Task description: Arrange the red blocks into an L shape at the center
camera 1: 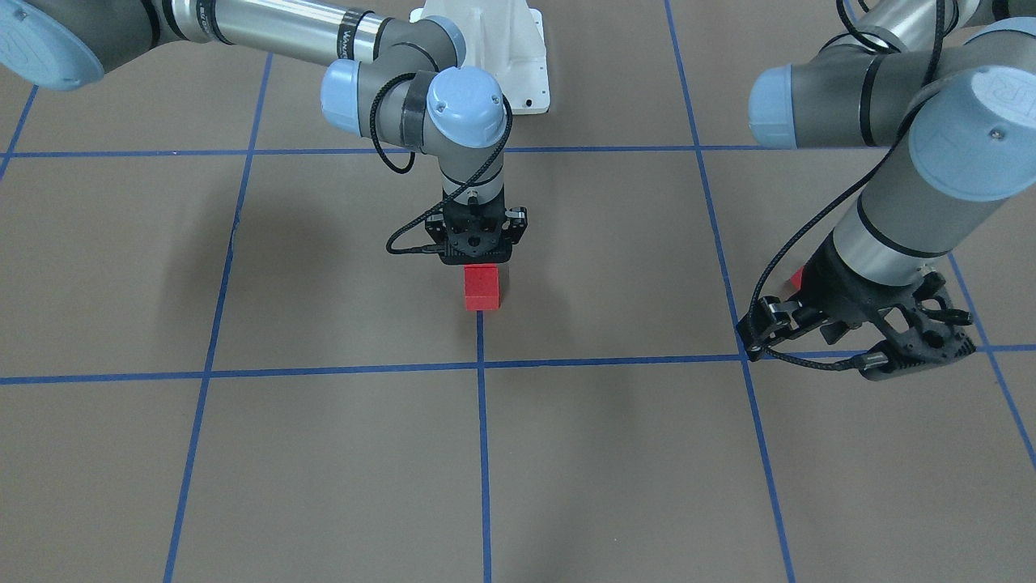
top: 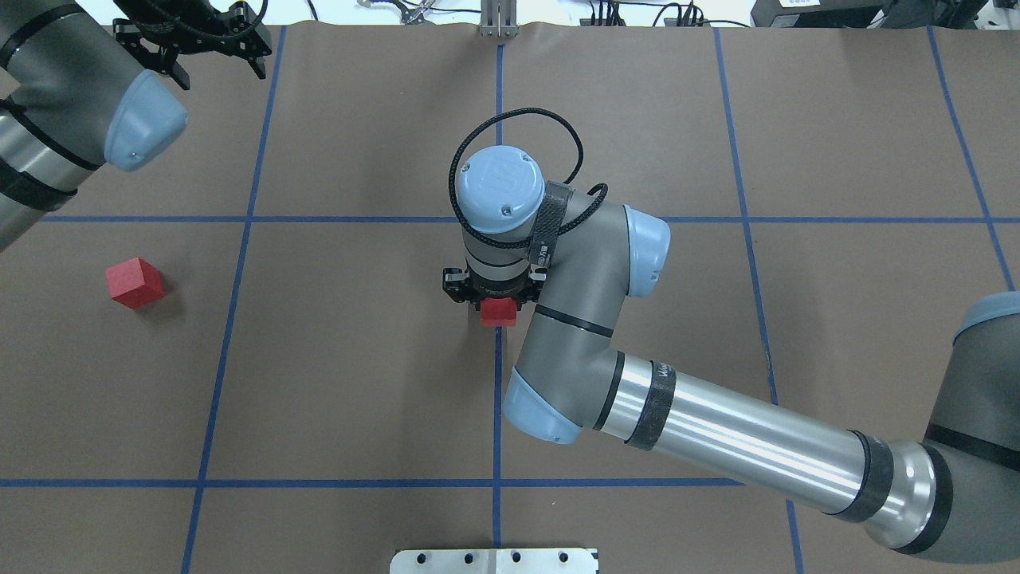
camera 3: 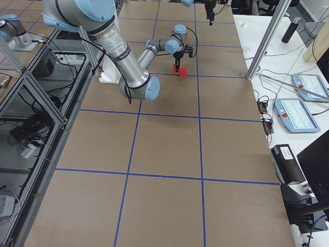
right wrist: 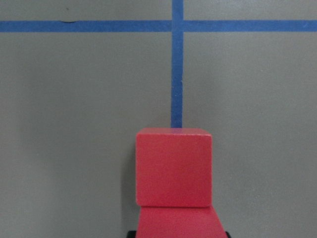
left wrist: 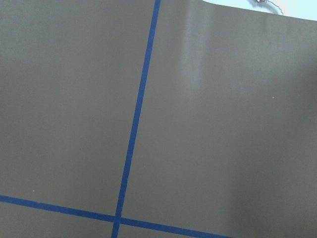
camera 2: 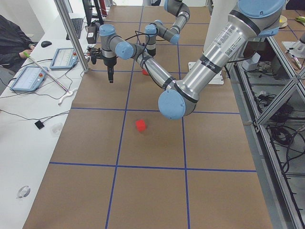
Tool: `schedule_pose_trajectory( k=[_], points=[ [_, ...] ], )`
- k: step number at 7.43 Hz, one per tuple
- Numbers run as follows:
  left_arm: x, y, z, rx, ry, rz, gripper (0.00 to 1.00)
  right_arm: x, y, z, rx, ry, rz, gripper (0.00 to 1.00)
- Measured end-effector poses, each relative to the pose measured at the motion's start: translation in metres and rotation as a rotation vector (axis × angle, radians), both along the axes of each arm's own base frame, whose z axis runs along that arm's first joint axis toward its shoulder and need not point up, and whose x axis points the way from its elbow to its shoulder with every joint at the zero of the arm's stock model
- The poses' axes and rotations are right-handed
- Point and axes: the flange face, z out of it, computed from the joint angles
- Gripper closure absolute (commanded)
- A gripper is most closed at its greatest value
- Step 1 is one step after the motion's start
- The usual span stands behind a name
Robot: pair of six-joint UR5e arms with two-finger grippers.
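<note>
One red block lies on the vertical blue tape line (top: pixel 497 399) of the brown center (top: pixel 382 343); another is held higher, just behind it. The right wrist view shows the far block (right wrist: pixel 173 166) just beyond the near block (right wrist: pixel 178 223). My right gripper (camera 1: pixel 477 261) points straight down and is shut on the near block (top: pixel 499 312); the far block (camera 1: pixel 481 287) is free, lower and just beyond it. The third red block (top: pixel 135 283) lies alone on the left cell; it also shows in the exterior left view (camera 2: pixel 140 125). My left gripper (top: pixel 191 48) is open and empty, above the far left corner.
The white metal base (camera 1: pixel 502 57) stands at the robot's side of the floor. My right forearm (top: pixel 717 430) stretches across the right cells. A metal pole (camera 2: pixel 71 38) and a desk with tablets (camera 2: pixel 28 78) stand past the far edge.
</note>
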Motion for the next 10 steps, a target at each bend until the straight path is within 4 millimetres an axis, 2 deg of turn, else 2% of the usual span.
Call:
schedule_pose_trajectory(
  k=[9,10],
  points=[
    [-0.0024,-0.0009,0.0000,0.001,0.000,-0.003,0.00,-0.0015,0.0002,0.0009,-0.001,-0.001,0.000,1.00],
    [-0.0024,-0.0010,0.0000,0.000,0.000,-0.003,0.00,-0.0013,-0.0001,0.0005,-0.001,-0.001,0.000,0.96]
  ],
)
